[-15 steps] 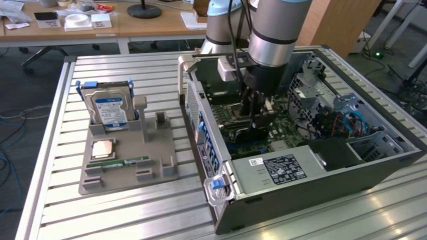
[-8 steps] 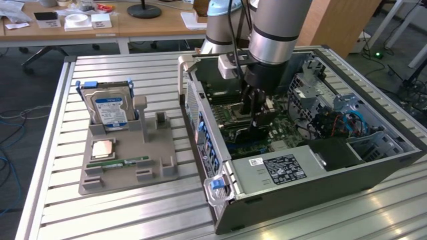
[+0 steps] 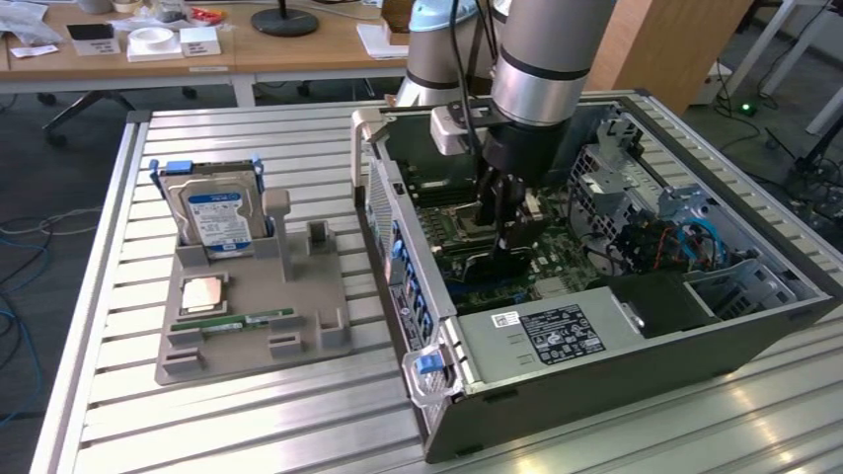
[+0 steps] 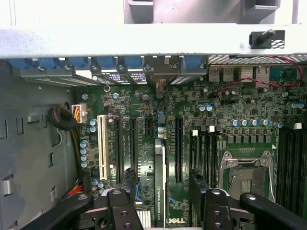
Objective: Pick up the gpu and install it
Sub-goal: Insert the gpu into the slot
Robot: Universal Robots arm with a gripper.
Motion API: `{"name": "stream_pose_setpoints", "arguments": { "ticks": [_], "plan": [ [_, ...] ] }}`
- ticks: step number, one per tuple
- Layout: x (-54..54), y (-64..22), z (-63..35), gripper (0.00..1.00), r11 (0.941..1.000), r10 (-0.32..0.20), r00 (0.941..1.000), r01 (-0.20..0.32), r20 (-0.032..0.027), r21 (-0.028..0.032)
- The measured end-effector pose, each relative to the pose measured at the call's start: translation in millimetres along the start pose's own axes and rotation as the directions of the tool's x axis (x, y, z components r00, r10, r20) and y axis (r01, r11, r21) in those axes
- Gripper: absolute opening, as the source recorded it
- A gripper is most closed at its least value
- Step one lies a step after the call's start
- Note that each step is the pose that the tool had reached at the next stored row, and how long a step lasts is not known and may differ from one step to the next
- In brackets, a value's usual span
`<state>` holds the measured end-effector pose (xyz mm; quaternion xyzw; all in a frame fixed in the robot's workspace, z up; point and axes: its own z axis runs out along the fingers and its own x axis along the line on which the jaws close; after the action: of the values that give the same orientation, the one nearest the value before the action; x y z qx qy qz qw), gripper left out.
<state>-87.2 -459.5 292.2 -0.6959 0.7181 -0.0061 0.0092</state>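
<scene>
**Wrist view: card stands in its slot, jaws spread either side**

Between the spread fingers [image 4: 120,206] stands the gpu [image 4: 159,187], edge-on and upright in a motherboard [image 4: 230,110] slot, seemingly seated. Neither finger visibly touches it, so the gripper [image 4: 160,211] appears to have let go. From outside, the gripper [image 3: 507,232] hangs inside the open computer case [image 3: 737,326]. Installing looks essentially done; full seating I cannot confirm.

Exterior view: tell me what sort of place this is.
Probably a robotics lab or workshop: a ribbed aluminium work table holds an open grey desktop computer case and a grey plastic parts holder, with cluttered wooden desks behind.
</scene>
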Motion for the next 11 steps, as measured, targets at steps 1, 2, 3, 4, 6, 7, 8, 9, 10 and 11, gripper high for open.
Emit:
{"name": "stream_pose_setpoints", "arguments": {
  "ticks": [1, 2, 3, 4, 6, 7, 8, 9, 10, 11],
  "plan": [
    [0.0, 0.0, -0.8, 0.57, 1.0, 0.0, 1.0, 0.0, -0.0004, -0.0002],
    [0.0, 0.0, -2.0, 0.57, 1.0, 0.0, 1.0, 0.0, -0.0002, 0.0],
    [0.0, -0.1, -3.7, 0.57, 1.0, 0.0, 1.0, 0.0, 0.0, 0.0001],
    [0.0, -0.1, -6.0, 0.57, 1.0, 0.0, 1.0, 0.0, 0.0, 0.0001],
    [-0.1, -0.2, -10.7, 0.57, 1.0, 0.0, 1.0, 0.0, 0.0001, 0.0001],
    [-0.1, -0.3, -13.0, 0.57, 1.0, 0.0, 1.0, 0.0, 0.0001, 0.0002],
    [-0.1, -0.3, -14.9, 0.57, 1.0, 0.0, 1.0, 0.0, 0.0, 0.0002],
    [-0.1, -0.4, -16.7, 0.57, 1.0, 0.0, 1.0, 0.0, 0.0, 0.0001],
    [-0.1, -0.4, -17.8, 0.57, 1.0, 0.0, 1.0, 0.0, 0.0001, 0.0001],
    [-0.1, -0.4, -18.0, 0.57, 1.0, 0.0, 1.0, 0.0, 0.0002, 0.0002]
  ]
}}
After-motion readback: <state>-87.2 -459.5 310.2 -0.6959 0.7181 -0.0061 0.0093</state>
